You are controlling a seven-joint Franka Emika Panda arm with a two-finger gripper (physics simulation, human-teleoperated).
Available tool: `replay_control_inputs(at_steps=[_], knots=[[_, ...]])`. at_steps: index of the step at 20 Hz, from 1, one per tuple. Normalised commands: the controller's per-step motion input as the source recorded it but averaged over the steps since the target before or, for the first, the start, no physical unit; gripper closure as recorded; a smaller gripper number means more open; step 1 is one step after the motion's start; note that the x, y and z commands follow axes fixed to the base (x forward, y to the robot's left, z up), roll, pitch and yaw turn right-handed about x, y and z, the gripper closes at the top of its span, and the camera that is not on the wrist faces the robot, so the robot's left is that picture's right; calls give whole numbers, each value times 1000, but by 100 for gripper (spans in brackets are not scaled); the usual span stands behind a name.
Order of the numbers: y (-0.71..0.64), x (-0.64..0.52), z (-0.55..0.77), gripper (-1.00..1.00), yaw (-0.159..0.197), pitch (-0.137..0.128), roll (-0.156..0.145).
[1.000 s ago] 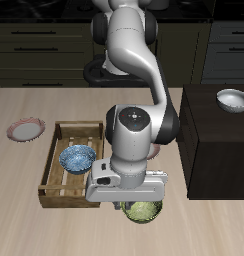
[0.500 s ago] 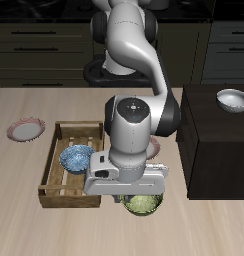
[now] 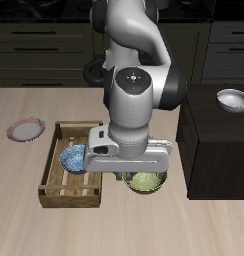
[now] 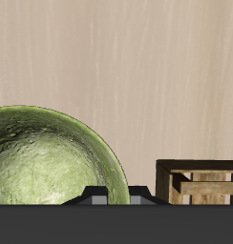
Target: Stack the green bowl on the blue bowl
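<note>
Two bowls in play: the green bowl point(image 3: 144, 182) hangs under the gripper point(image 3: 131, 176), above the table point(image 3: 24, 220), just beside the wooden tray point(image 3: 56, 192). The blue bowl point(image 3: 73, 158) sits inside that tray. The fingers appear pinched on the green bowl's rim.

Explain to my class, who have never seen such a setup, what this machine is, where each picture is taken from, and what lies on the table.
These are computer-simulated pictures. The white machine is a robot arm with a two-fingered hand. One picture looks at it from the front and above; the other comes from a camera on the hand itself. The green bowl sits right under the hand, whose fingers grip it by the rim. The blue bowl lies inside a wooden tray. A pink-rimmed plate rests on the table, and a white bowl on a dark cabinet.
</note>
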Motion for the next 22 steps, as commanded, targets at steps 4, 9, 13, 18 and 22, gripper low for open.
replay_control_inputs(at_steps=[4,9,13,18,22], knots=[[-28,-550,502,100,41,-89,20],[-46,-452,328,100,7,-58,40],[-275,-322,133,100,29,-43,-22],[-342,-256,45,100,5,-23,-24],[-333,-328,-24,100,-35,2,-8]])
